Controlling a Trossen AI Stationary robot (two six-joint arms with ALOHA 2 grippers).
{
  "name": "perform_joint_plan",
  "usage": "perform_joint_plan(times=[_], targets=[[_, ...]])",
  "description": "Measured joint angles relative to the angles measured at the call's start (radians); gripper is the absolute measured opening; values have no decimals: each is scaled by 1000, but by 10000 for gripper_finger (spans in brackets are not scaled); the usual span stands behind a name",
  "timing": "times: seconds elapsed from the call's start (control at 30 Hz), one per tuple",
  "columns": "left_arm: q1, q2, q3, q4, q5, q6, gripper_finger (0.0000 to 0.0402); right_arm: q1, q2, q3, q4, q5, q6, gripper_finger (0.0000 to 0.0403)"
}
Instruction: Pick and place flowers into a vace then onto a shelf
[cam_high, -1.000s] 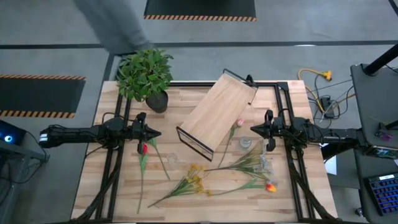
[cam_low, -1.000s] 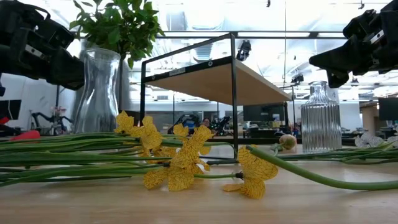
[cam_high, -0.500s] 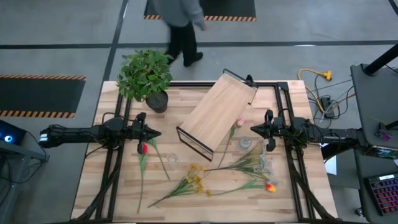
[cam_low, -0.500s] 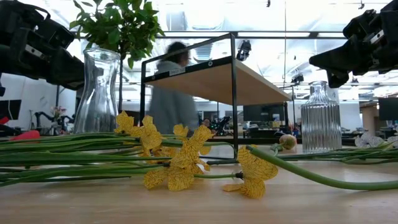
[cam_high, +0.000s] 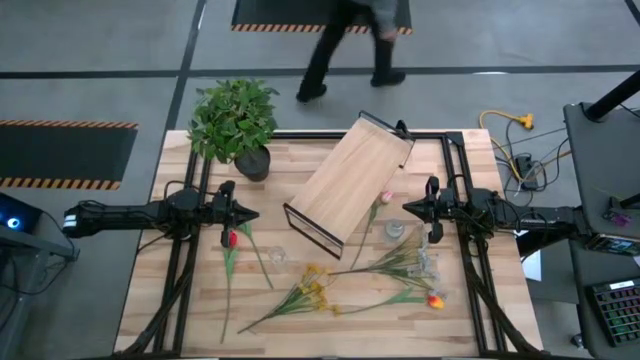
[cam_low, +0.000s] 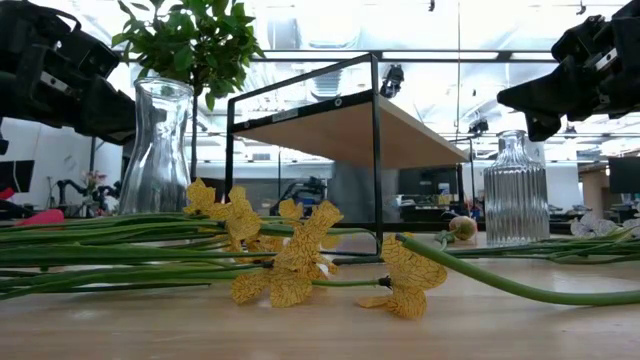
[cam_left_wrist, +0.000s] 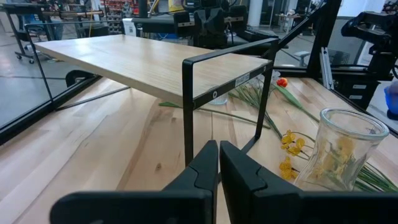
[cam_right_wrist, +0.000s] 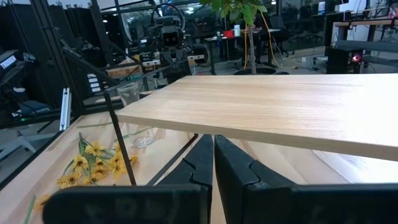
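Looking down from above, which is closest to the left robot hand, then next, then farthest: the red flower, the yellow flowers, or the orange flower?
From the left end effector:
1. Red flower, just beside it, toward the table's front.
2. Yellow flowers, near the table's middle front.
3. Orange flower, far across on the right arm's side.

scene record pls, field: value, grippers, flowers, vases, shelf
left gripper: shut, empty, raised at table's left side
right gripper: shut, empty, raised at table's right side
flowers: loose on the tabletop, none in a vase
smooth glass vase: upright, empty
ribbed glass vase: upright, empty
shelf: mid-table, set at an angle, nothing on its board
potted plant: back left corner
person: walking past behind the table
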Motion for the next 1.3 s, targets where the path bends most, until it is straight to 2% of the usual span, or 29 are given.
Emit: perform_joint_plan(times=[0.57,0.83,1.03,1.3], targets=[[0,0,0,0,0,0,0,0,0,0,1,0,-15,9],[0,0,0,0,0,0,0,0,-1,0,8,0,48,9],[0,0,0,0,0,0,0,-1,-1,0,104,0,-72,9],[1,0,0,1,-3,12,0,-1,0,0,122,0,-79,9]])
